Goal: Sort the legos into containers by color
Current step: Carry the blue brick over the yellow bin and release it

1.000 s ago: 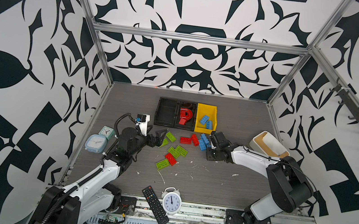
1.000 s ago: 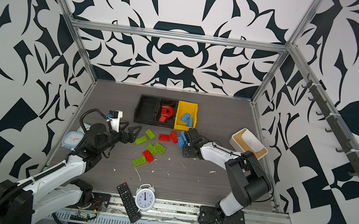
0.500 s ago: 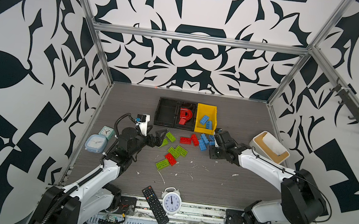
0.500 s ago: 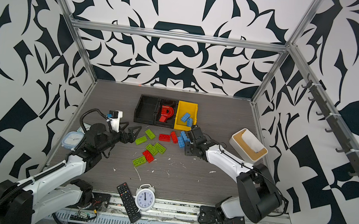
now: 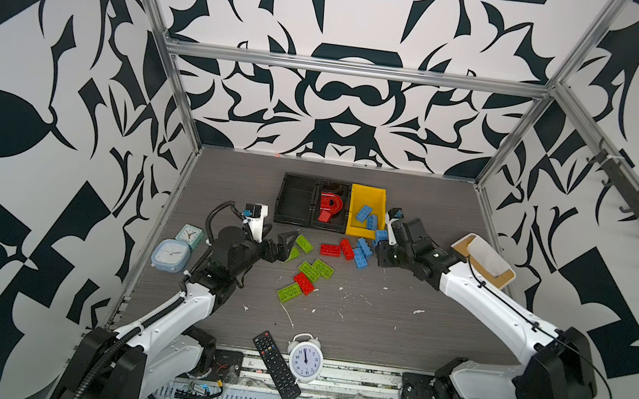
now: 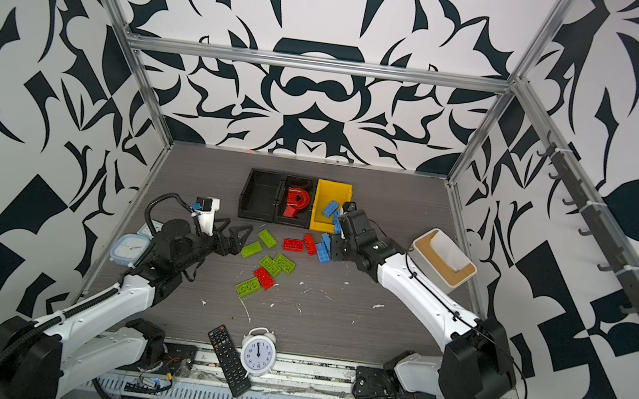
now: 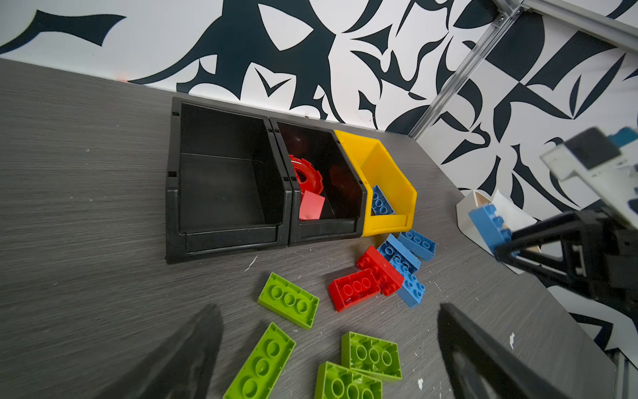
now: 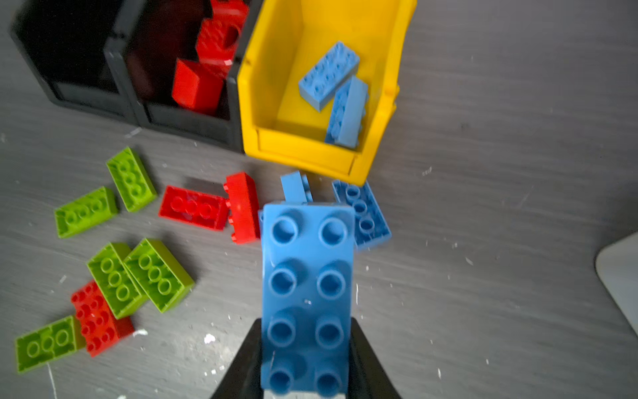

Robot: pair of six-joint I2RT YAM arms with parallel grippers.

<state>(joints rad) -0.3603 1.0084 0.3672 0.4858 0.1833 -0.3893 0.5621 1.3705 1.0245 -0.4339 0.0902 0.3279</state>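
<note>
Just by the near right corner of the yellow bin (image 5: 369,190), the right gripper (image 8: 305,331) held a blue brick (image 8: 307,276) up off the desk (image 5: 377,321). Its jaws pinched the brick's two long sides at one end. The bumps faced up. The brick's long side ran straight out from the jaws, and the free end pointed far and a bit left, at the low near wall of the yellow bin. Two more blue bricks (image 8: 328,74) lay inside that bin, one leaning on the other.

Under the free end, loose blue bricks (image 8: 362,214) lay on the desk, right by the bin's near wall. One had its hollow side up. Left of them sat two red bricks (image 8: 193,207), touching, one flat and one on its edge.

The two black bins (image 7: 224,241) stood joined on the left of the yellow one. The right black bin held a red arch piece (image 5: 327,206) and a red block (image 7: 310,205).

The left gripper (image 6: 234,232) hung well above the desk at the left of the pile, its jaws spread wide and gripping no brick. Five green bricks (image 5: 303,243) and one more red brick (image 5: 304,283) lay just right of it.

A white box (image 5: 484,258) with a tan rim stood on the right, past the right arm. Two small clocks (image 5: 172,254) sat at the left edge. A remote (image 5: 275,366) and a white alarm clock (image 5: 305,360) sat at the near edge.
</note>
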